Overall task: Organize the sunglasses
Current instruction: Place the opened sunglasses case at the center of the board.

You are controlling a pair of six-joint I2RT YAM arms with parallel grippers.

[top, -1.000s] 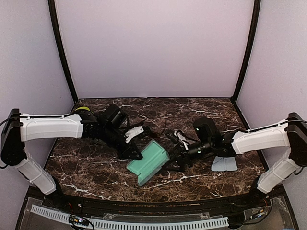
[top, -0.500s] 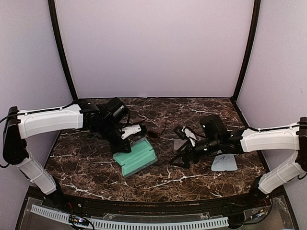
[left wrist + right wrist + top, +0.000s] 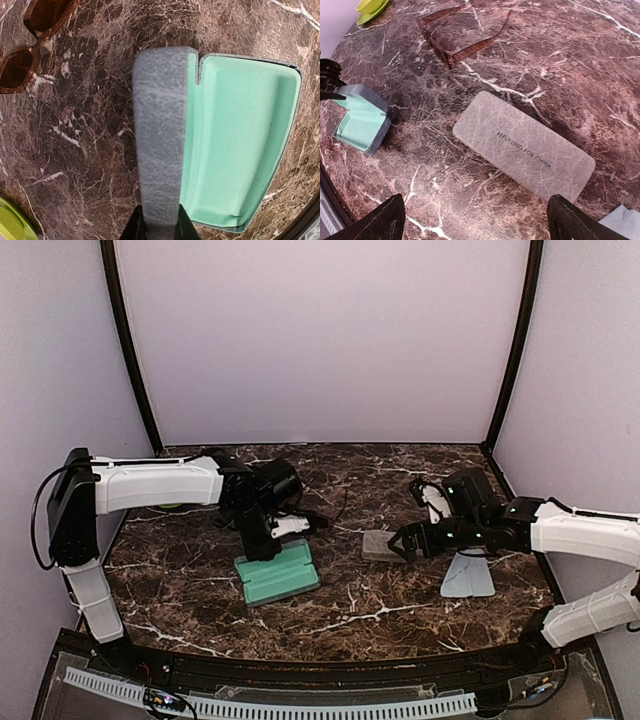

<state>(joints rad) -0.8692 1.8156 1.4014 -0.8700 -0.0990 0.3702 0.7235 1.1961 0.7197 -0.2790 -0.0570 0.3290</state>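
A pair of sunglasses (image 3: 31,39) with brown lenses lies on the marble beyond the open case, also seen folded out in the right wrist view as sunglasses (image 3: 454,41). The open blue-grey case (image 3: 278,576) with its mint-green lining (image 3: 235,135) lies left of centre. My left gripper (image 3: 159,231) is shut on its grey upright wall (image 3: 159,125). My right gripper (image 3: 480,220) hovers open just right of a closed beige case (image 3: 525,144), which lies flat; nothing is between its fingers.
A light-blue cloth (image 3: 467,580) lies at the right, under the right arm. A lime-green object (image 3: 370,7) sits at the far left of the table. The beige case (image 3: 378,545) lies mid-table. The table's dark rim (image 3: 320,658) runs along the front.
My left gripper has carried the open case leftward and turned it so it lies squarer to the front edge. My right gripper has pulled back to the right, uncovering the beige case.
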